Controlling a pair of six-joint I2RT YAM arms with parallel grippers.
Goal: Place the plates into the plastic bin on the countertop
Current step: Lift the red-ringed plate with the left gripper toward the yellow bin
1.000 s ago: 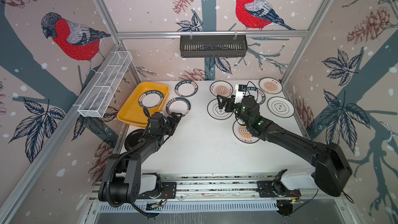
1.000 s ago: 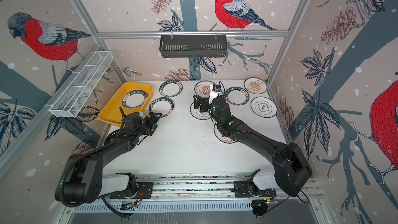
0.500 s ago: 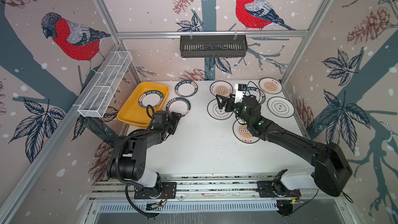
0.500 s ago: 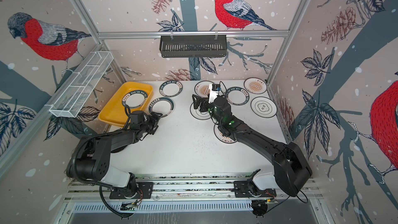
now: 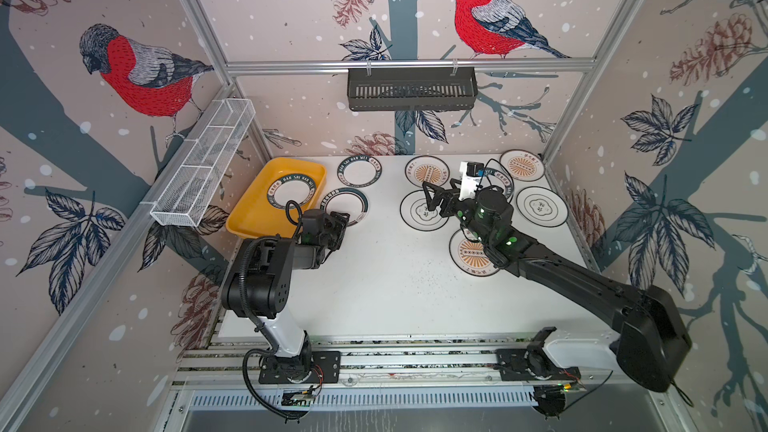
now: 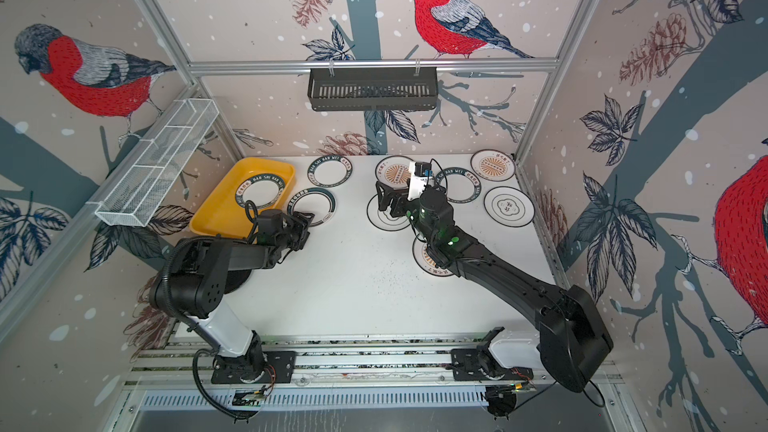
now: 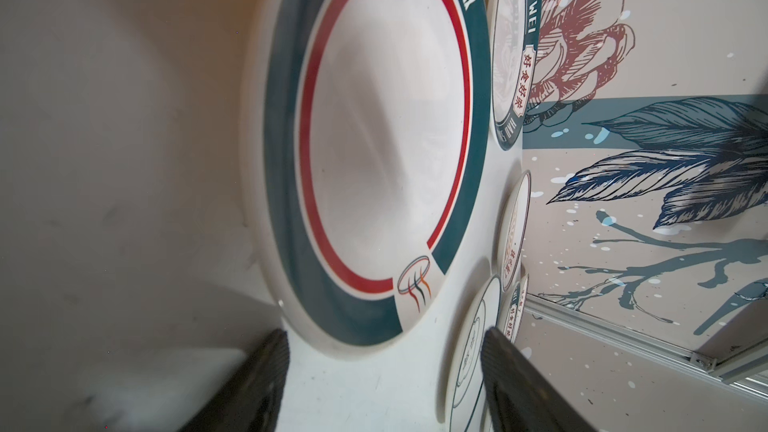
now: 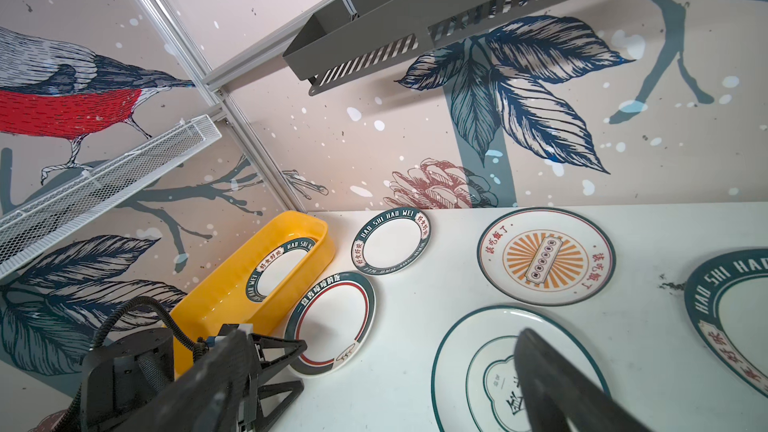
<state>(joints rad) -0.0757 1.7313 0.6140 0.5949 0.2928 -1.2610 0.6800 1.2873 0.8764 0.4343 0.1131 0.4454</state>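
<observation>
So, over the last second the left arm (image 5: 266,261) has folded its elbow up and brought the left gripper (image 5: 341,220) to the near edge of the teal-ringed plate (image 5: 345,205), and its jaws have drawn in from full spread. In the left wrist view they are still apart. One of the fingers (image 7: 266,376) sits down by the countertop (image 5: 395,284) and its partner above, with the plate's near rim just ahead of the gap. I see no pinch yet, so I count that gripper as unclosed and empty. The right gripper (image 5: 432,201) has risen slightly. It hangs spread wide over the emblem plate (image 5: 413,220) and holds nothing.

For the task, I read this as the start of the second pick. One lettered plate (image 5: 291,197) already lies inside the plastic bin (image 5: 245,226), the teal-ringed one is about to be taken by its rim, and the other plates wait on the countertop.

The teal-ringed plate lies flat and face up, just beside the bin's right-hand long wall; I cannot tell whether it touches it. Being round, it has no long axis. Its only heading is the white break in the teal ring with the small steam mark, which faces the left gripper at the front of the table, while the lettering runs along the far arc. The bin does have a long axis. It runs front to back, with the far end leaning right in both top views, so I judge the plate must be lifted sideways over that long wall.
</observation>
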